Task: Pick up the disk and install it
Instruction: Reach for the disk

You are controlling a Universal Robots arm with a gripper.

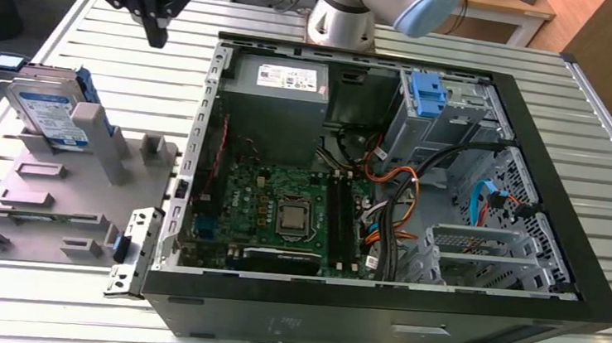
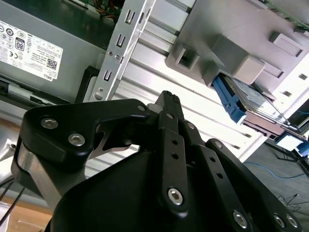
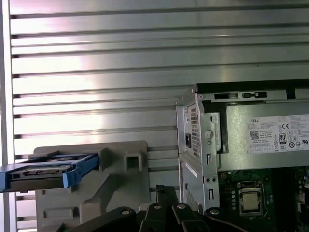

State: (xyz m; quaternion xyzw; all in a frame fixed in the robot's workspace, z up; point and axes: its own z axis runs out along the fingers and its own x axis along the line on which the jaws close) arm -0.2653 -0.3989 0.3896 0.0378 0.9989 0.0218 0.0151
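The disk (image 1: 51, 112) is a silver-grey drive with a white-and-blue label and blue side rails. It stands tilted on edge in a grey holder (image 1: 71, 192) at the exterior view's left, beside the open computer case (image 1: 383, 303). My gripper (image 1: 158, 40) hangs in the air above the slatted table, beyond the disk and near the case's far corner. Its black fingers are shut together with nothing between them. Both wrist views show the disk (image 3: 43, 171) (image 2: 251, 104) in its holder, apart from the gripper (image 2: 168, 97) (image 3: 164, 192).
Inside the case lie a grey power-supply box (image 1: 280, 82), the green motherboard (image 1: 280, 207), bundled cables (image 1: 393, 187) and a blue plastic clip (image 1: 429, 95) at the drive bay. The holder's grey posts (image 1: 98, 141) stand around the disk. Bare slatted table (image 1: 107, 46) lies under the gripper.
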